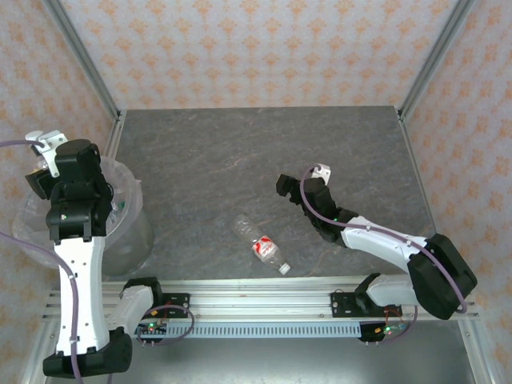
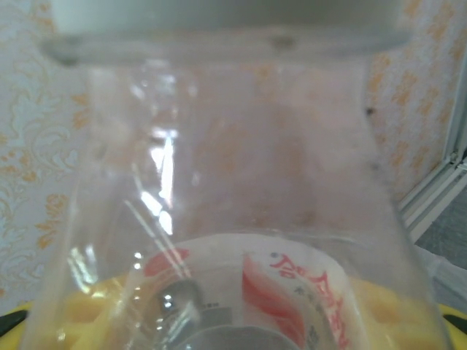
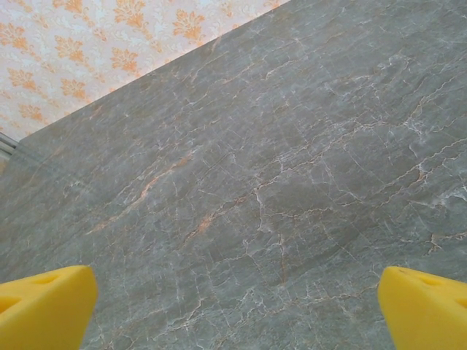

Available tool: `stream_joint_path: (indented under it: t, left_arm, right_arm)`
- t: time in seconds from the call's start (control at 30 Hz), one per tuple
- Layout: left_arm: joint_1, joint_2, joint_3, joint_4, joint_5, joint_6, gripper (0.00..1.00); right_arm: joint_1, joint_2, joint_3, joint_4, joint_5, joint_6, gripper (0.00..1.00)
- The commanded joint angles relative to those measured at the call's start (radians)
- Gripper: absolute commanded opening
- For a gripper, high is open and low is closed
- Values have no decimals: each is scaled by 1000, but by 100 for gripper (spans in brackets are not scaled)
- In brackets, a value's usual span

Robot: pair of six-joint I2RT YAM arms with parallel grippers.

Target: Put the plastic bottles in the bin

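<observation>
A clear plastic bottle with a red-white label and a white cap stands between my left gripper's yellow pads, and the gripper is shut on it. In the top view my left gripper hangs over the bin, a round see-through container lined with crinkly plastic at the table's left edge. A second clear bottle with a red-white label lies on its side near the front middle of the table. My right gripper is to that bottle's right and beyond it, open, with bare table between its fingers.
The grey marbled table is walled by patterned panels and metal posts at the back corners. A metal rail with both arm bases runs along the front edge.
</observation>
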Motion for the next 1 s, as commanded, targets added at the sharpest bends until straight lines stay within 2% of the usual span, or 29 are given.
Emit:
stream_joint_path:
  t: [0.0, 0.17, 0.3, 0.53, 0.8, 0.9, 0.97]
  left_arm:
    - [57, 3, -26, 55, 2, -51, 55]
    - [175, 13, -51, 66, -18, -102, 56]
    - [207, 28, -64, 67, -67, -103, 57]
    - [220, 75, -81, 16, -128, -99, 61]
    - [225, 155, -61, -86, -88, -139, 64]
    - [224, 194, -41, -154, -41, -160, 73]
    - [222, 212, 2, -203, 34, -177, 90]
  right_arm:
    - [-5, -26, -13, 10, 20, 4, 99]
    - [-5, -30, -12, 2, 26, -10, 99]
    - [-6, -21, -5, 0, 28, -19, 99]
    - [-6, 14, 35, -18, 13, -41, 99]
    - [-6, 33, 42, -24, 7, -30, 99]
    - [-5, 30, 36, -29, 16, -29, 99]
    - [-7, 27, 35, -34, 23, -33, 99]
